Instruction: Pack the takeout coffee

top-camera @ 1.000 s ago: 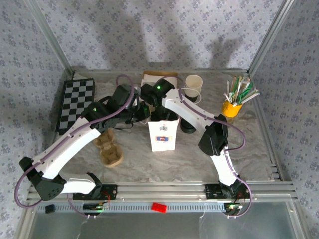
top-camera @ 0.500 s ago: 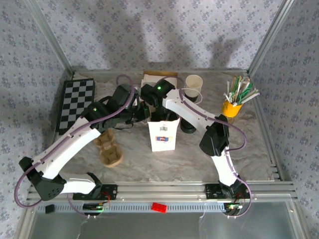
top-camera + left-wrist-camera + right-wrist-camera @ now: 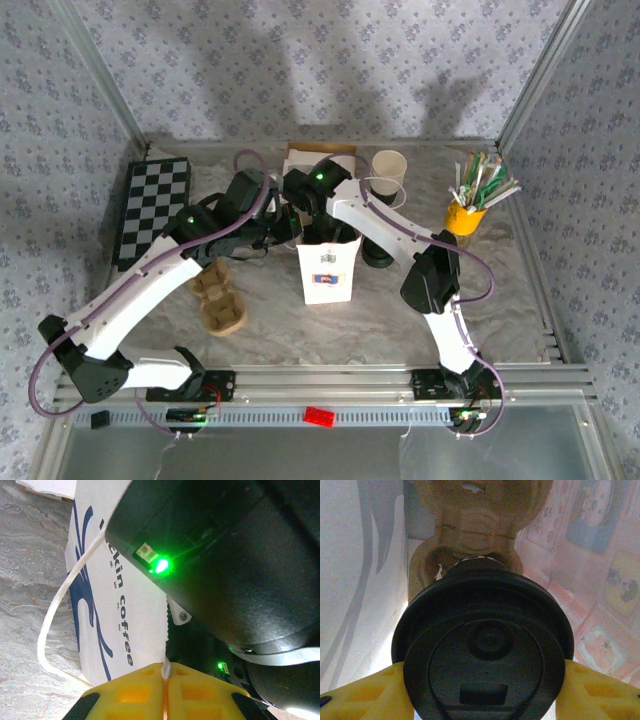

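The takeout coffee shows its round black lid from above, gripped at the sides by the yellow fingers of my right gripper. It hangs inside the white paper bag, above a brown cardboard cup carrier on the bag's floor. From the top, the right wrist reaches down into the bag's mouth, hiding the cup. My left gripper is shut on the bag's string handle, pinching it. The bag's side carries blue lettering and a white string handle.
Loose black lids lie right of the bag. A stack of lidless cream cups and a cardboard box stand behind. A yellow cup of straws is at right, cardboard carriers and a checkerboard at left.
Hardly anything differs; the right arm's elbow has shifted by a hair, and both grippers stay at the bag's mouth.
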